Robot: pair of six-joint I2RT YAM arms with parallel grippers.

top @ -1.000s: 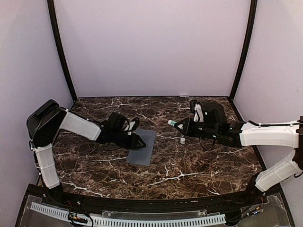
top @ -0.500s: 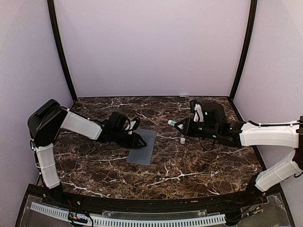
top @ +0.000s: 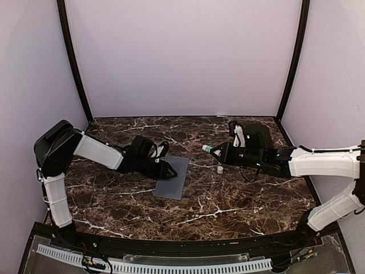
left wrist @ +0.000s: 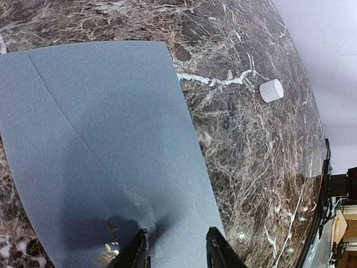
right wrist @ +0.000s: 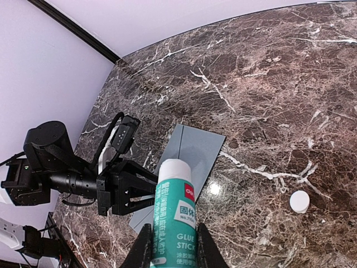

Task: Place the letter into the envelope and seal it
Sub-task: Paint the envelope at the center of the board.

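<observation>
Compared with one second earlier, the left gripper [top: 170,169] has crept slightly rightward over the envelope [top: 173,184]; the right arm and the envelope itself lie as before. Nearest the arm bases, the dark, white-veined marble table [top: 228,214] carries the whole scene. Next comes the envelope: a slate-grey rectangle lying flat on the table left of centre, with its long axis running from near-left to far-right. In the left wrist view a straight diagonal crease crosses its face, and the paper is slightly puckered just ahead of the fingers. The left gripper reaches in low from the left and sits on the far-left part of the envelope. Its two fingertips [left wrist: 140,252] stand apart, both resting on the grey paper, with envelope surface showing between them and nothing clamped. To the right of the envelope, and apart from it, a small white ribbed cap [top: 219,169] rests on the marble. Just beyond the cap, the right gripper [right wrist: 171,245] is held above the table, well apart from the envelope's right edge. Its fingers are closed on a green-and-white glue stick [right wrist: 174,212], whose white end points left toward the envelope. Farthest back, pale lilac walls [top: 182,63] and black corner posts [top: 73,63] close the scene.
</observation>
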